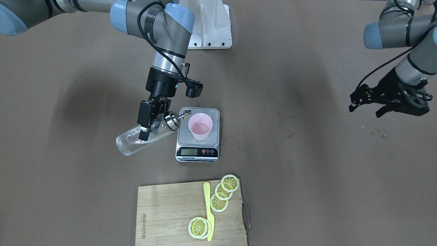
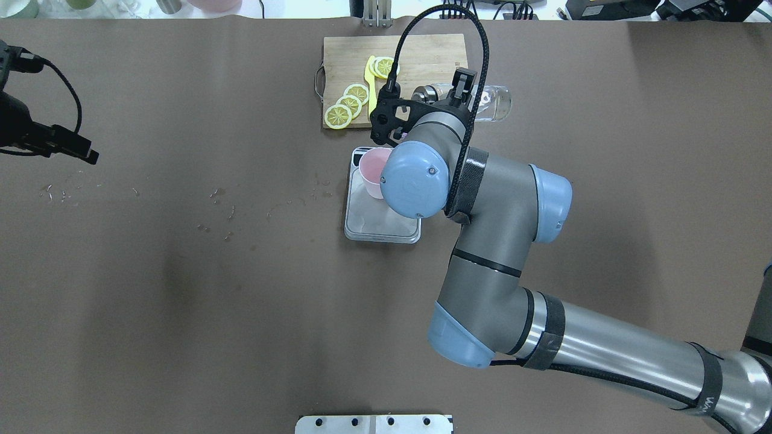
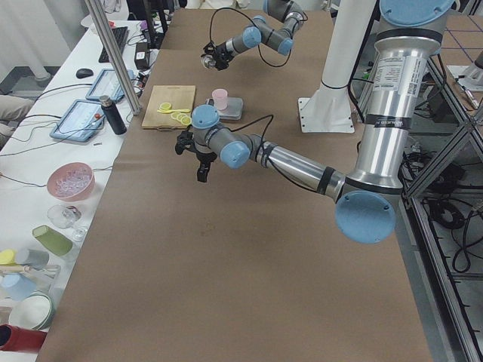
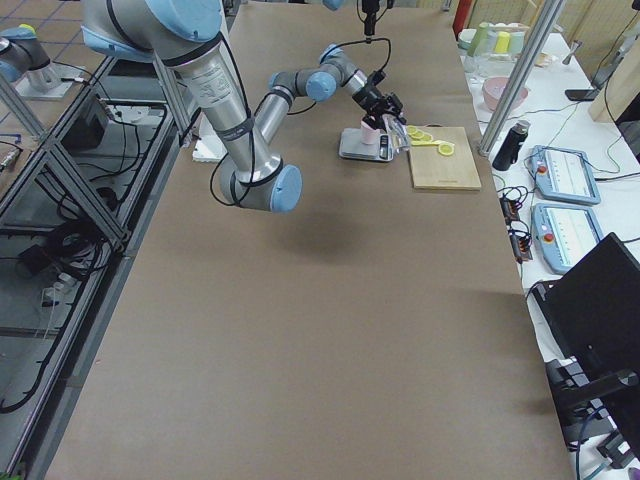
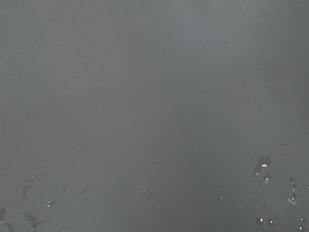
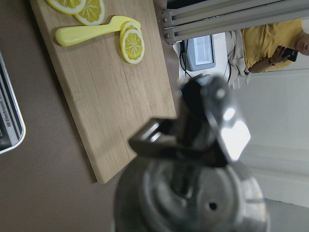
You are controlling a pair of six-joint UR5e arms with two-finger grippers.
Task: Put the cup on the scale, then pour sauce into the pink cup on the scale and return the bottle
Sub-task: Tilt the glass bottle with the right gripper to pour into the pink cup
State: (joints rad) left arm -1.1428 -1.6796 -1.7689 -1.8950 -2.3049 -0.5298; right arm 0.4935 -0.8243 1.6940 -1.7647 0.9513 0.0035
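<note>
Right claw point(image 1: 149, 120) is clamped on the bottle point(image 1: 129, 143), which is tipped nearly flat at 9 o'clock of the cup point(image 1: 200, 127). The cup stands upright on the scale point(image 1: 197, 152). Left claw point(image 1: 368, 106) hangs wide and empty, well off at 3 o'clock. Main risk: the spout point(image 1: 186, 114) sits just at the cup's 10 o'clock rim, not over its middle, so a stream could land on the platform or run down the outside. A nudge from the metal cap could also shove or tip the light cup. Smooth glass held at this tilt may slip or twist in the claw. Overpouring is likely, since the sauce is clear and neither flow nor level in the cup can be made out. The scale display is too small to read. The arm hides part of the cup and the spout in the overhead view. The right wrist view shows a blurred cap and the cutting board, the left wrist view only spotted bench point(image 5: 145, 96).
</note>
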